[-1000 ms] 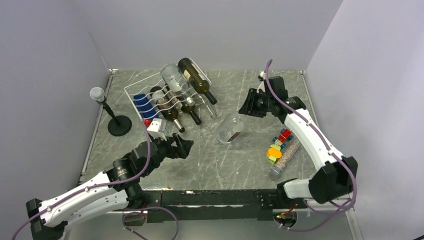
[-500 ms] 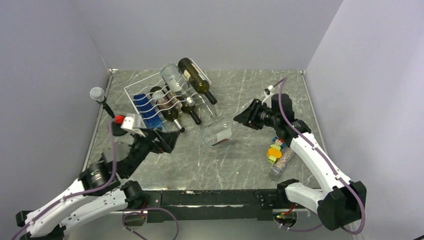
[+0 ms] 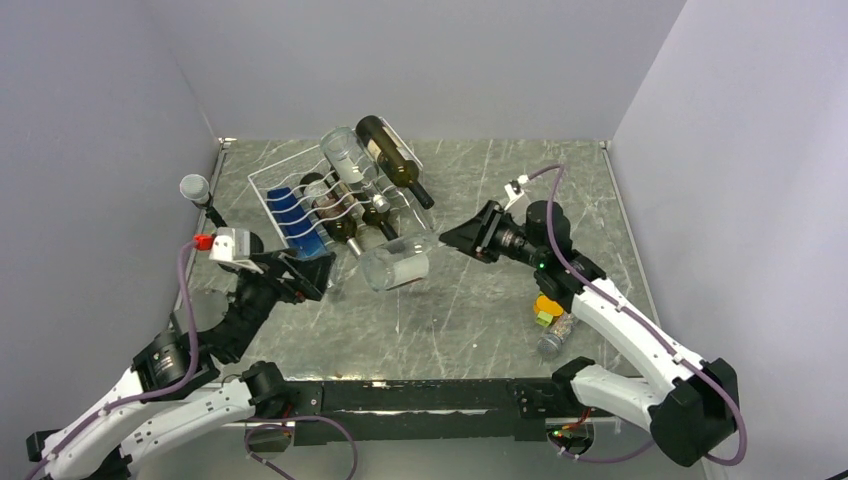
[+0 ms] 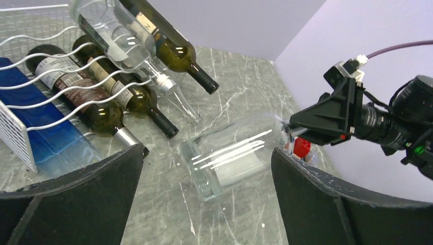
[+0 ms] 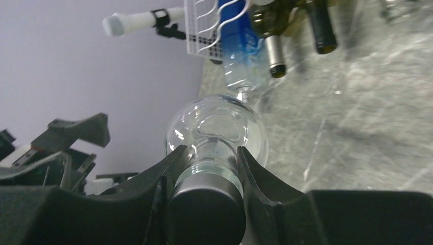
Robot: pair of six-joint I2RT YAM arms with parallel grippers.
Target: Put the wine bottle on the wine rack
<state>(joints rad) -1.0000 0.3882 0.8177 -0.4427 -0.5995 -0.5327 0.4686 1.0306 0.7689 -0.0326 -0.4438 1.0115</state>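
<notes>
R gripper point(image 5: 207, 158): your jaws clamp the clear wine bottle point(image 3: 395, 265) at the neck.
L gripper point(image 3: 318, 272): jaws wide apart, holding nothing.
Hidden: neck behind R fingers in top view; wine rack point(image 4: 18, 138) cut off at upper left, L wrist view.

The table point(image 3: 480, 320) has a grey, marble-veined top, edged by a pale rim along its left and right sides. At the far left stands the white wire wine rack point(image 4: 15, 135), set at an angle to the table's edges. Just left of it is a black microphone stand point(image 3: 194, 187), its base largely hidden behind an arm. On the near right lie a small toy point(image 3: 545, 305) of coloured blocks and, touching it, a clear capped tube point(image 3: 553, 338), possibly filled with grains.
</notes>
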